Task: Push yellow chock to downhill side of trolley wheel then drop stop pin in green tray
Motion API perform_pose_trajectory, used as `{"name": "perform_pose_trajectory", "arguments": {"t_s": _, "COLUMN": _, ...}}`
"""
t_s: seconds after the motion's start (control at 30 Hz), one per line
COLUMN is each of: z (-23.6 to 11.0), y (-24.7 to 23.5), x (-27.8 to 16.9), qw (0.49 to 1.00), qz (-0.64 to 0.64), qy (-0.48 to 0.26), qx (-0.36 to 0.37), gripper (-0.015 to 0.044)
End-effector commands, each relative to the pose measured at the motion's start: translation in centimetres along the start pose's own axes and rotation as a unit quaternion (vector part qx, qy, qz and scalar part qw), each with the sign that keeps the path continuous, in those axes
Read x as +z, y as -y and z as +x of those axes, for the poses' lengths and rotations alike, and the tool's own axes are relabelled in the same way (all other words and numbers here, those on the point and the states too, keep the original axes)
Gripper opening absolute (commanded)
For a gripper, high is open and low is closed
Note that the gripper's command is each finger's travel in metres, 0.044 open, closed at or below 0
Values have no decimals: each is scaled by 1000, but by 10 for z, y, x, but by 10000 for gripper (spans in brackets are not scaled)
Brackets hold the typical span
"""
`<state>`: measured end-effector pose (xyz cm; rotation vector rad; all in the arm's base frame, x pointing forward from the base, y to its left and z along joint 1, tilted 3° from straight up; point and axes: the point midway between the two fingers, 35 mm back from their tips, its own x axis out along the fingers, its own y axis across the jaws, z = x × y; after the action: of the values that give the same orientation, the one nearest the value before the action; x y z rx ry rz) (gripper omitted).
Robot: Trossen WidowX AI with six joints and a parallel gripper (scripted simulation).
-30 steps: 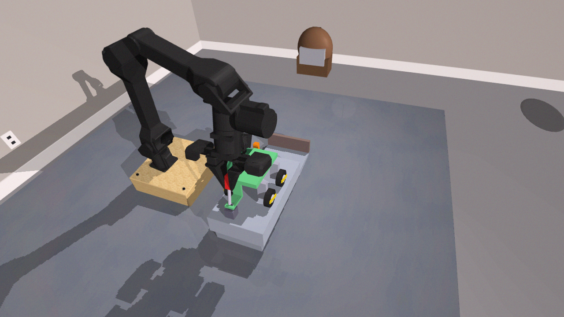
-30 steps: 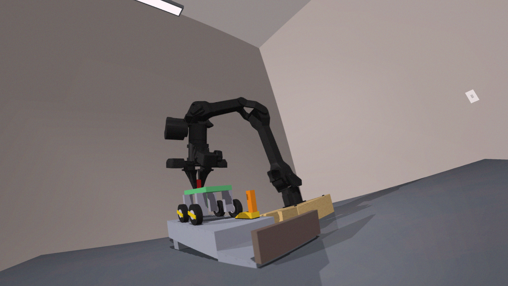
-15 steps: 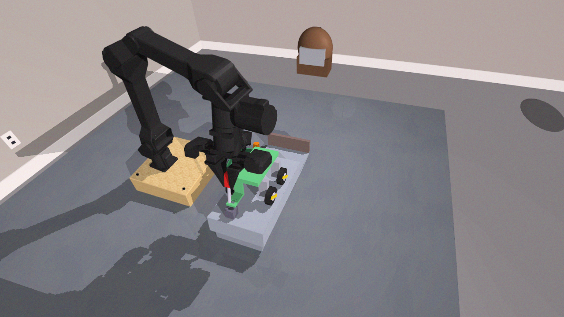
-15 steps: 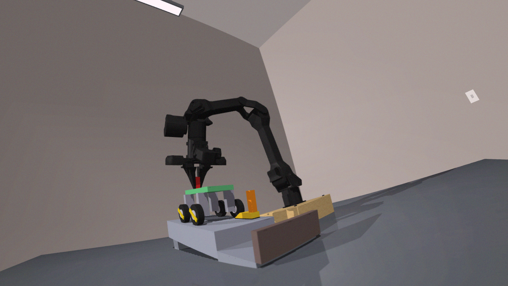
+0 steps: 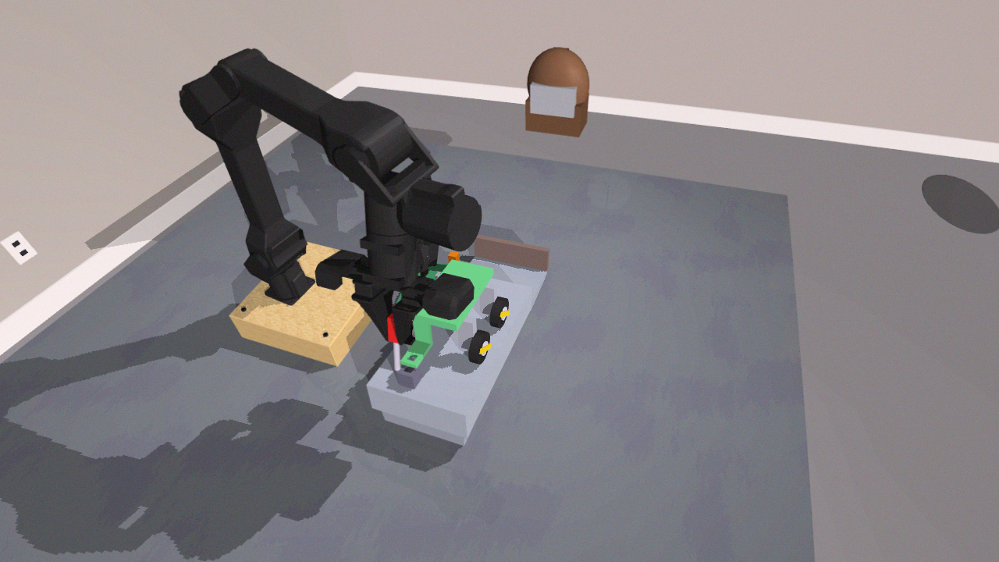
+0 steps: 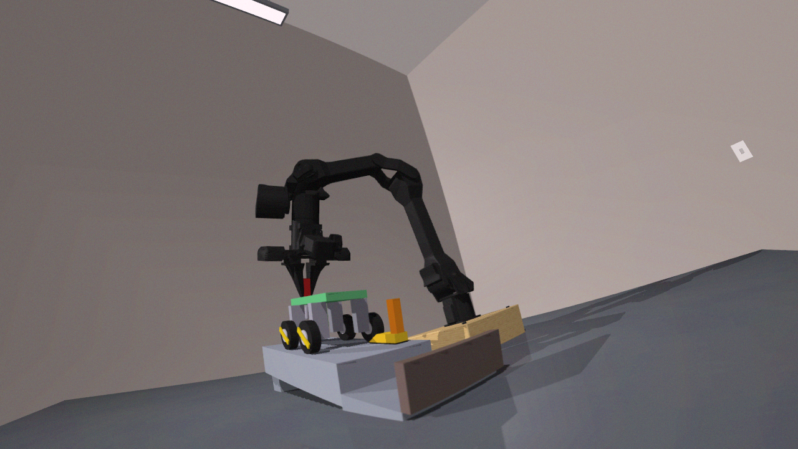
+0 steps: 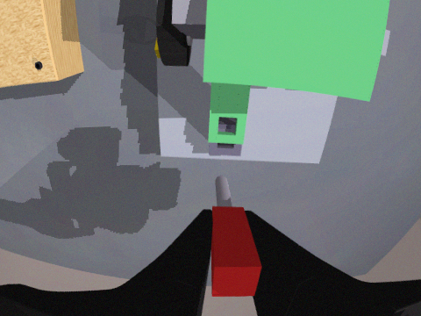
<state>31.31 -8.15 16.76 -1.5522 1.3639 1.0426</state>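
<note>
My gripper (image 5: 389, 322) (image 6: 306, 279) (image 7: 226, 218) is shut on the red head of the stop pin (image 5: 396, 354) (image 6: 306, 287) (image 7: 235, 254) and holds it upright above the ramp's uphill end. In the wrist view the pin's grey shaft hangs free, apart from the hole in the trolley's green tab (image 5: 413, 359) (image 7: 227, 125). The trolley (image 5: 461, 275) (image 6: 329, 297) (image 7: 298, 17) stands on the grey ramp (image 5: 446, 408) (image 6: 312, 365). The yellow chock (image 6: 389, 337) (image 5: 453, 256) with its orange handle (image 6: 394, 315) sits against a downhill wheel (image 6: 374, 326). I see no green tray.
The arm stands on a wooden base (image 5: 300, 322) (image 6: 479, 326) beside the ramp. A brown board (image 5: 511, 251) (image 6: 449, 368) stands at the ramp's low end. A brown domed object (image 5: 556, 90) stands by the far wall.
</note>
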Motion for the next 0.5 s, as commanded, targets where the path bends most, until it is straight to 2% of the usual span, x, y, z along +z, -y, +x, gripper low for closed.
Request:
{"name": "perform_pose_trajectory", "arguments": {"t_s": 0.0, "z": -1, "y": 2, "x": -8, "qw": 1000, "qz": 0, "qy": 0, "qx": -4, "gripper": 0}}
{"name": "perform_pose_trajectory", "arguments": {"t_s": 0.47, "z": 1, "y": -30, "x": -9, "qw": 1000, "qz": -1, "qy": 0, "qx": -2, "gripper": 0}}
